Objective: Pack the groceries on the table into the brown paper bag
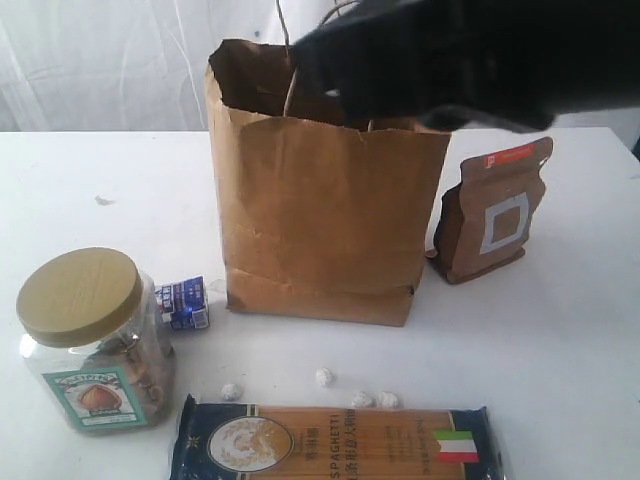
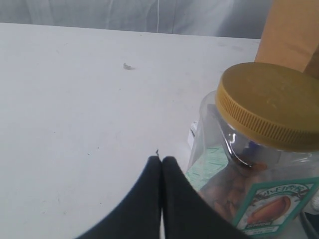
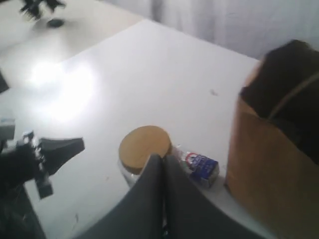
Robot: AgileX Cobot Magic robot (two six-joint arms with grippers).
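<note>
The left pincer (image 2: 160, 162) is closed, its two dark fingers (image 2: 144, 199) pressed flat against each other from tip to base. The right pincer (image 3: 162, 159) is closed the same way, tips meeting in a thin seam. In the exterior view the right arm (image 1: 450, 55) stretches in from the right edge as a dark, blurred mass, held high and level.

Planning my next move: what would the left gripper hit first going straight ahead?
Probably only bare table; the left gripper, shut, points past the tan-lidded jar beside it. Depth unclear.
</note>
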